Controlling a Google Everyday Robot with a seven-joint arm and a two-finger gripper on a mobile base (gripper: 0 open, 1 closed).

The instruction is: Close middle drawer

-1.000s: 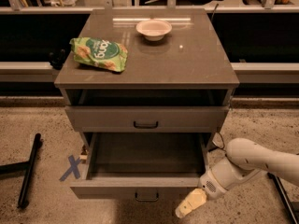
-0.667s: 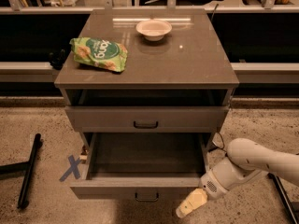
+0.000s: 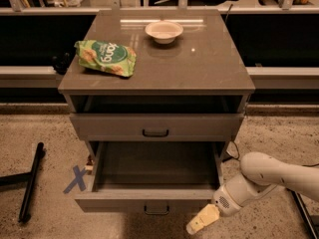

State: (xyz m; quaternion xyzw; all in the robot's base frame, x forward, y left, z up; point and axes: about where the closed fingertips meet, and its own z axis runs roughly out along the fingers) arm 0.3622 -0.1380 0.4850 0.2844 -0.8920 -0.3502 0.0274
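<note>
Hovering: end effector (image 3: 202, 224), open and empty, sitting low and forward of the worktop's (image 3: 199, 68) front-right corner, just beside the right end of the middle drawer (image 3: 119, 203) front. Drawer is standing pulled well out beneath the worktop's front edge. Risk: pushing this far off-centre is likely skewing the drawer, jamming it.

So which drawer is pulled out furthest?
The middle drawer, the one below the top drawer: its inside lies bare and its front juts well forward. The pincer hangs near one front corner of it.
</note>
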